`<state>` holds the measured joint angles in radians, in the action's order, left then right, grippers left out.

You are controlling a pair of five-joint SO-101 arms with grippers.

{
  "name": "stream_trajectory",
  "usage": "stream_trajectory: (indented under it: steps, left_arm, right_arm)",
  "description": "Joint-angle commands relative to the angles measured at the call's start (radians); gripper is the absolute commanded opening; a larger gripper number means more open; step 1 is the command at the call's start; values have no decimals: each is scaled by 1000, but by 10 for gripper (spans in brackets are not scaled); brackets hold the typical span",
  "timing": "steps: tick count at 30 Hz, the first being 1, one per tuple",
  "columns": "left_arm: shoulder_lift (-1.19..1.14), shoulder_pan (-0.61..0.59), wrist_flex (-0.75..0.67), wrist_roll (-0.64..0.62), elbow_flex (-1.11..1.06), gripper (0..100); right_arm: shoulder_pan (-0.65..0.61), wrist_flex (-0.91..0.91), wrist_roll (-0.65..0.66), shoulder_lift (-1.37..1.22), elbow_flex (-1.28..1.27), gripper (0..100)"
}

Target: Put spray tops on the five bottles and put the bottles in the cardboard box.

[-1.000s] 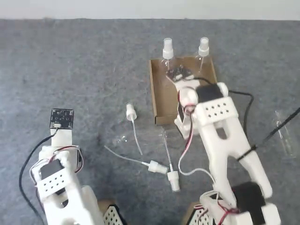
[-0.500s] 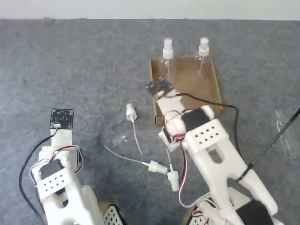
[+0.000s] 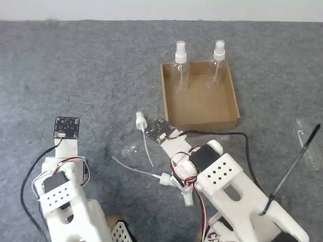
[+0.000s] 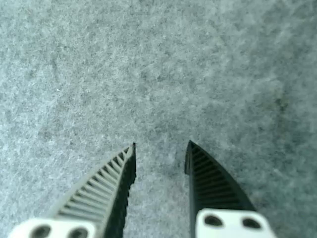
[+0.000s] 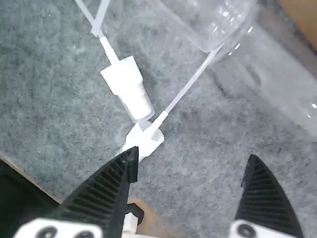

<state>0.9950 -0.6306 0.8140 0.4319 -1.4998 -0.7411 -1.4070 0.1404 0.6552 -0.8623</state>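
The right end effector [image 5: 192, 154] points down with its jaws spread wide and nothing between them. Just past its fingertips lie one spray top [image 5: 126, 87] and a second spray top [image 5: 143, 141] close together, with a clear bottle [image 5: 223, 20] on its side farther out. Beyond its low-stretched arm the cardboard box [image 3: 201, 122] holds two capped bottles [image 3: 180, 68] upright at the far wall, while the left end effector [image 4: 161, 145] hangs partly open and empty above the grey worktop [image 4: 148, 59].
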Motion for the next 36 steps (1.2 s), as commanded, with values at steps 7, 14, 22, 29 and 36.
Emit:
stream_trajectory:
  steps: [7,14,22,29,36]
  left_arm:
    - [3,6,-21,12,16,152]
    - [-2,97,285,112,358,152]
    - [-6,545,749,126,791,152]
    - [-181,996,809,31,829,152]
    - [-496,1352,689,-6,828,152]
  right_arm:
    - [44,53,-15,-16,-20,281]
    - [568,-30,81,-16,152,188]
    - [993,58,327,-16,68,115]
    - [1148,328,451,-16,-186,114]
    - [1150,567,450,-16,-356,35]
